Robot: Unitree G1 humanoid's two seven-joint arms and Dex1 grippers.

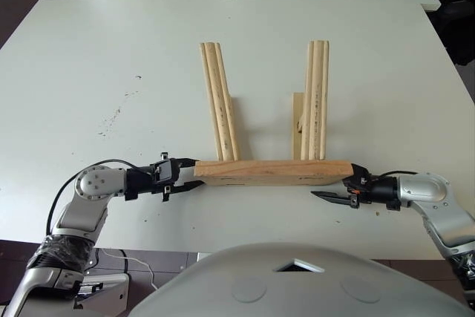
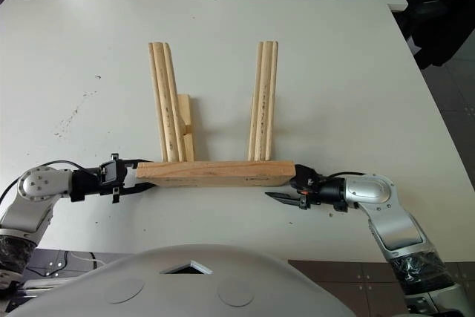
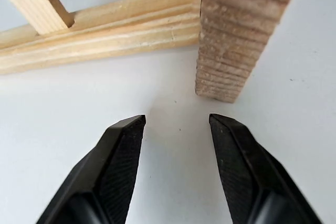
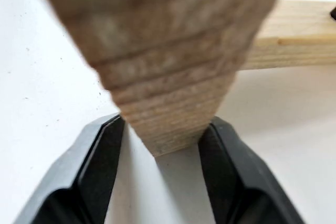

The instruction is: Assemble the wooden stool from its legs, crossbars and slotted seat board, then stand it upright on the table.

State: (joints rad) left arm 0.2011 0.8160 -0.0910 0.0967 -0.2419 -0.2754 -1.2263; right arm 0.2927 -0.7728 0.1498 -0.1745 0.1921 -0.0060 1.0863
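White table [image 1: 89,72]: seat board [image 1: 273,172] on edge, legs [image 1: 219,102] running away from it. Left gripper [image 3: 176,119] spread, just off the board's left end; right gripper [image 4: 165,124] closing on the board's right end.

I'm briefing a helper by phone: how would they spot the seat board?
On the large white table, look along its robot-side edge. The thick wooden seat board stands on edge, crosswise. Unlike the slim grooved wooden legs running away from it, it is one broad plank.
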